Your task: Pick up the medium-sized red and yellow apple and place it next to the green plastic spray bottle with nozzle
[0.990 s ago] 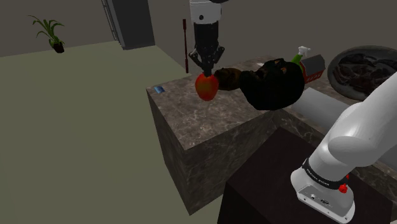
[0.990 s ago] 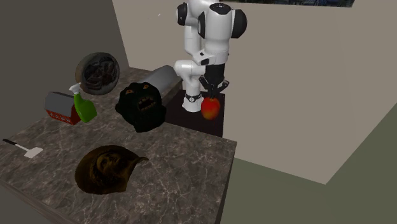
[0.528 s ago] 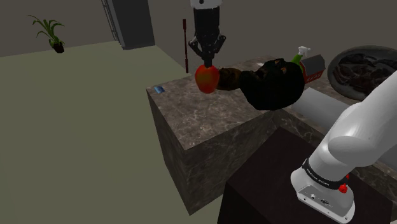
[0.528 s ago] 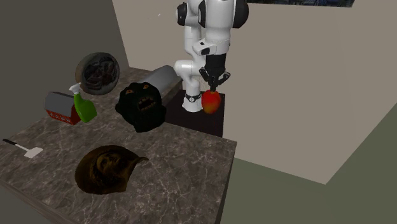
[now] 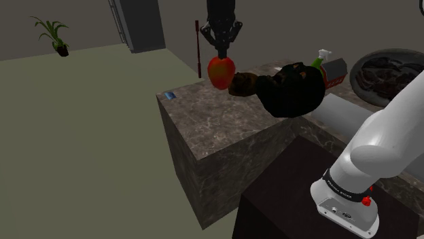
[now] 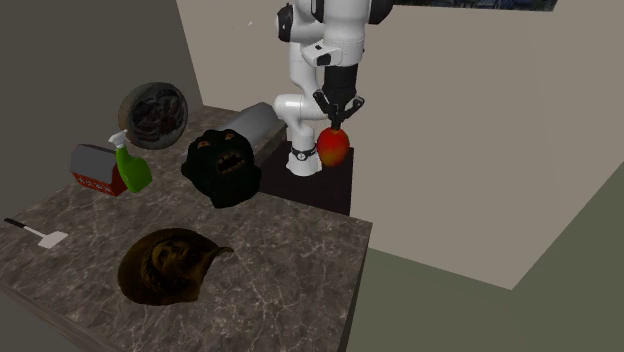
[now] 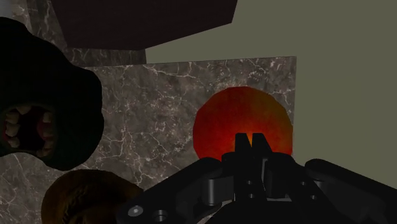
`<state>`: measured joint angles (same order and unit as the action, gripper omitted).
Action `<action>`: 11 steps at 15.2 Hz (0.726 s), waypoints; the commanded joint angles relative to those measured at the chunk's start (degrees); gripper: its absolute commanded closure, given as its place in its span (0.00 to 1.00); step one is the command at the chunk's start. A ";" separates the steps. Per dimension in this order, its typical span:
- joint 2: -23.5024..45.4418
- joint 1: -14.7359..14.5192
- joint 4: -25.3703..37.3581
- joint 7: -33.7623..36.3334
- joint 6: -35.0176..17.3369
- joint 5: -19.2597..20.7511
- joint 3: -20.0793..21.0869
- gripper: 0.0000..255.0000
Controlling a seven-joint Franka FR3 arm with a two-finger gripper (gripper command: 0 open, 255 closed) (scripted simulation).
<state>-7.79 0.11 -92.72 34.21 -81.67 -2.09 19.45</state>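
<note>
A red and yellow apple [image 5: 221,71] hangs above the dark marble counter [image 5: 217,132], near its corner towards the shoulder view's left. My black gripper [image 5: 221,57] comes down from above and is shut on the apple's top. The second exterior view has the apple [image 6: 333,147] under the gripper [image 6: 337,123], well off the counter [image 6: 280,265]. Seen from the wrist, the fingertips [image 7: 243,144] pinch close together on the apple [image 7: 242,118]. The green spray bottle [image 6: 130,166] with a white nozzle stands at the far side; its top [image 5: 319,59] peeks over a black object.
A black lumpy figure [image 6: 222,167] and a brown heap [image 6: 168,262] sit between apple and bottle. A red box [image 6: 94,168] stands beside the bottle, with a round dark bowl [image 6: 152,112] behind. A grey cylinder [image 6: 255,124] and a white spatula [image 6: 40,233] also lie on the counter.
The gripper has risen steadily with the apple in it, from just above the counter to well above it. Nothing else has moved.
</note>
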 commanded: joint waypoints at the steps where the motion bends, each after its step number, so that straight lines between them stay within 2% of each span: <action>1: 0.62 0.02 2.21 0.08 1.64 0.19 0.03 1.00; 10: 4.52 -0.27 13.79 1.06 9.53 1.38 0.65 1.00; 11: 2.88 0.48 11.96 -0.57 9.26 0.99 -0.29 1.00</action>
<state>-3.97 0.25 -79.99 34.42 -72.54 -0.85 19.59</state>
